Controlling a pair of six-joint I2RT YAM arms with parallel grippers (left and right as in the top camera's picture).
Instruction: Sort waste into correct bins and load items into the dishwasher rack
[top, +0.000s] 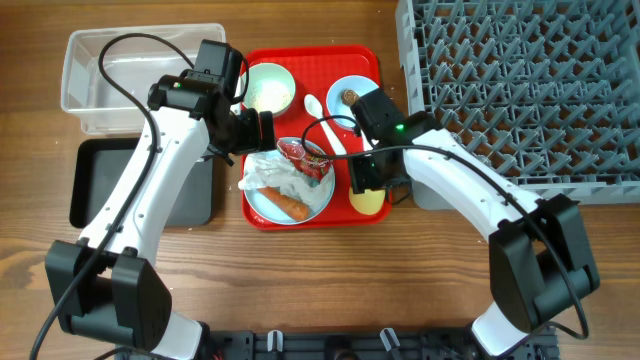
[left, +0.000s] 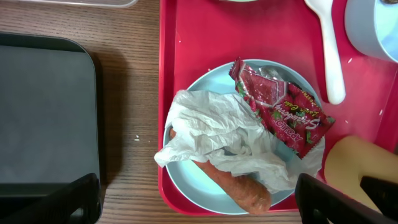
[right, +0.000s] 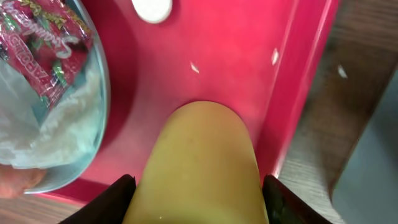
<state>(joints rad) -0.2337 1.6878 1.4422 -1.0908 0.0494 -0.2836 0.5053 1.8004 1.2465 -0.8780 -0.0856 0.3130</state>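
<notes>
A light blue plate (top: 318, 203) on the red serving tray holds a crumpled white napkin (left: 217, 134), a red snack wrapper (left: 283, 112) and an orange carrot piece (left: 239, 186). My left gripper (left: 199, 208) is open above the plate's back left edge and touches nothing. My right gripper (right: 198, 199) is shut on the small yellow cup (right: 202, 149), which rests on the tray's front right corner. The pale green bowl (top: 268, 88), the light blue bowl (top: 350, 95) with a brown morsel, and the white spoon (top: 318, 115) sit at the tray's back.
The clear tub (top: 140, 70) stands at the back left, with the black tray (top: 100, 180) in front of it. The grey dishwasher rack (top: 520, 80) fills the right side. The red serving tray (top: 310, 60) carries a few white crumbs (right: 194, 67).
</notes>
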